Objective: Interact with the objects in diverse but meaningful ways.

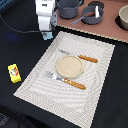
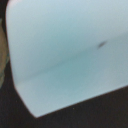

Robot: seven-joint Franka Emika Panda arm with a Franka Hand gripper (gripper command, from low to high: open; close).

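Observation:
The pale blue carton (image 1: pixel 46 35) shows just under my gripper (image 1: pixel 46 31), at the far left corner of the striped placemat (image 1: pixel 35 75) in the exterior view. Its pale blue face (image 2: pixel 65 55) fills almost the whole wrist view, very close to the camera. My fingers are hidden by the hand and the carton. The yellow packet with a red mark (image 1: pixel 14 73) lies on the dark table at the exterior view's left. The grey long-handled frying pan (image 1: pixel 90 15) sits on the brown board at the back, with a small reddish-brown item (image 1: pixel 96 13) in it.
A round wooden plate (image 1: pixel 69 66) sits mid-placemat between an orange-handled fork (image 1: pixel 66 80) and knife (image 1: pixel 82 57). A dark pot (image 1: pixel 67 7) stands beside the pan and a bowl (image 1: pixel 123 17) at the far right. A black cable runs along the left.

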